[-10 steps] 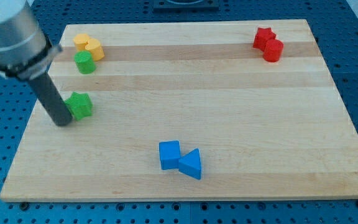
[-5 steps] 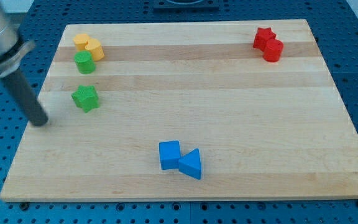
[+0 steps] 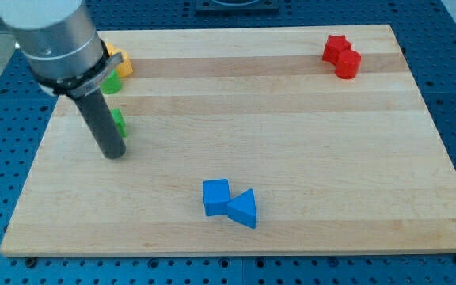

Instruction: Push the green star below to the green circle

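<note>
Count by colour, eight blocks in all on one wooden board (image 3: 307,158). Green: two, both partly hidden behind the arm at the frame's upper left, namely a green star (image 3: 119,123), only its right edge showing beside the rod, and a green circle (image 3: 112,82) just above it. Yellow: two, touching each other at the upper left, a yellow heart (image 3: 122,63) and a second yellow block (image 3: 109,52), shape not clear. Red: two, touching at the upper right, a red star (image 3: 336,47) and a red cylinder (image 3: 347,63). Blue: two, touching at lower centre, a blue cube (image 3: 215,196) and a blue triangle (image 3: 242,209). One rod, one tip (image 3: 114,153).
</note>
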